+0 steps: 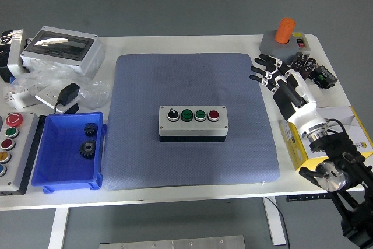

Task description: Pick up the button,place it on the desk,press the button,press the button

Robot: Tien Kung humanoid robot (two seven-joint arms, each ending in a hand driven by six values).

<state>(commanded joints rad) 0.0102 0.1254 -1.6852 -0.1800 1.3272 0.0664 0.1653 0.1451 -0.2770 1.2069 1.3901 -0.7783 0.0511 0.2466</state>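
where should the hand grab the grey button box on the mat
Grip the button box across its long front and back walls, coming down from above. It lies flat on the blue mat, buttons facing up, so the sides are free. The right hand is open beside the mat, nearest its right end.

The white-and-black five-fingered right robot hand (278,78) is held with fingers spread and nothing grasped, its black arm (341,173) entering from the lower right.
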